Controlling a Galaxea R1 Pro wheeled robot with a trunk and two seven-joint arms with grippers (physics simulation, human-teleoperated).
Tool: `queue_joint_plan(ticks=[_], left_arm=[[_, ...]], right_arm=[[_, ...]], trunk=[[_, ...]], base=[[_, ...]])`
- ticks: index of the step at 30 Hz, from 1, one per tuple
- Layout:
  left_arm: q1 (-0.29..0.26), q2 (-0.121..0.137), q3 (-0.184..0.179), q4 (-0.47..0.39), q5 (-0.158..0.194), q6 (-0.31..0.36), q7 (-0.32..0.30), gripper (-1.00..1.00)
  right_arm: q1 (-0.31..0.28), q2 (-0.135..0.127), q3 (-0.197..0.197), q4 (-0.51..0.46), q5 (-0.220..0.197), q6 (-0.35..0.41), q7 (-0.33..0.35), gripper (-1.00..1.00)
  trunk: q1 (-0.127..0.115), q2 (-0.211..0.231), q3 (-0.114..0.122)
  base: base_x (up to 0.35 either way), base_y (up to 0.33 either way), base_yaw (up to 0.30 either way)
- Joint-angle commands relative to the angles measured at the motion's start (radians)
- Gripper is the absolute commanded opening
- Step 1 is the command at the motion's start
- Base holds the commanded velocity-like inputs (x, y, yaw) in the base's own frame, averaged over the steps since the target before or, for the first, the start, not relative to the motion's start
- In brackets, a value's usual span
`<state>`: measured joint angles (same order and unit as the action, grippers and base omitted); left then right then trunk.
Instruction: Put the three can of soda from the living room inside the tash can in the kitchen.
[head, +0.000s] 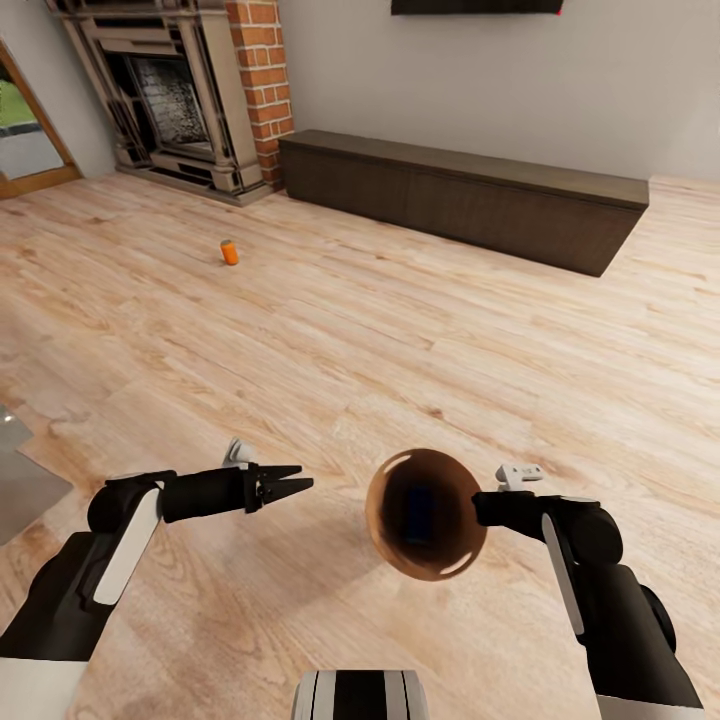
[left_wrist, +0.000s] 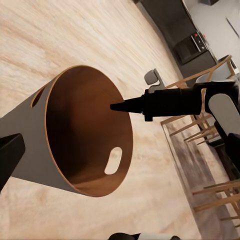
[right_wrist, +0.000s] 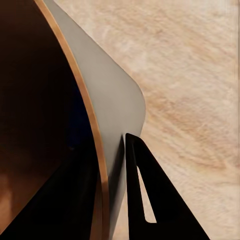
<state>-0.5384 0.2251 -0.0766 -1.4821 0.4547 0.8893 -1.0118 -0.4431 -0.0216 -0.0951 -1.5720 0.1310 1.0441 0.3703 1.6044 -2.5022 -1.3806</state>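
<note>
One orange can of soda (head: 230, 252) stands far off on the wood floor, ahead and to the left. Close in front of me hangs the grey tash can (head: 385, 500), tipped so its mouth faces me, with something blue (head: 420, 515) inside that looks like a can. My right gripper (head: 478, 508) is shut on its rim; in the right wrist view one finger (right_wrist: 142, 195) lies outside the grey wall (right_wrist: 110, 110). My left gripper (head: 303, 477) is open and holds nothing, a short way left of the bin (left_wrist: 75, 130). From the left wrist, the right gripper (left_wrist: 117, 106) shows at the rim.
A brick fireplace (head: 170, 100) stands at the far left, and a long dark bench (head: 460, 195) runs along the back wall under a TV (head: 475, 5). A grey rug edge (head: 20, 480) lies at my left. Wooden chairs (left_wrist: 210, 130) show in the left wrist view.
</note>
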Motion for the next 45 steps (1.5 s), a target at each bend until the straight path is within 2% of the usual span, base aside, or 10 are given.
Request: queue_joint_plan(ticks=[1,9,22,32,37,41,45], left_arm=[[0.000,0.000,0.000,0.000,0.000,-0.001,0.000,1.00],[0.000,-0.001,0.000,0.005,-0.001,-0.003,0.001,1.00],[0.000,0.000,0.000,0.006,0.002,-0.003,0.001,1.00],[0.000,0.002,0.000,0.017,0.001,-0.009,0.004,1.00],[0.000,0.002,0.000,0.067,0.000,-0.041,0.004,1.00],[0.000,0.001,0.000,0.132,-0.001,-0.095,0.003,1.00],[0.000,0.000,-0.001,0.138,-0.001,-0.114,0.001,1.00]], right_arm=[[0.000,0.000,0.000,0.000,-0.022,0.003,0.006,-1.00],[0.000,0.000,-0.020,0.000,-0.022,0.003,0.006,-1.00],[0.000,-0.001,-0.024,0.000,-0.022,0.003,0.006,-1.00],[0.000,-0.026,-0.032,0.000,-0.023,0.003,0.006,-1.00],[0.000,-0.028,-0.034,0.000,-0.023,0.003,0.006,-1.00],[0.000,-0.030,-0.037,0.000,-0.022,0.003,0.005,-1.00],[0.000,-0.031,-0.038,0.000,-0.022,0.003,0.004,-1.00]], trunk=[[0.000,0.000,0.002],[0.000,0.000,0.015],[0.000,0.000,0.036],[0.000,0.000,0.052],[0.000,0.000,0.060],[0.000,0.000,0.066],[0.000,0.000,0.073]], base=[[0.000,0.000,0.000],[0.000,0.000,0.000],[0.000,0.000,0.000],[0.000,0.000,0.000],[0.000,0.000,0.000],[0.000,0.000,0.000],[0.000,0.000,0.000]])
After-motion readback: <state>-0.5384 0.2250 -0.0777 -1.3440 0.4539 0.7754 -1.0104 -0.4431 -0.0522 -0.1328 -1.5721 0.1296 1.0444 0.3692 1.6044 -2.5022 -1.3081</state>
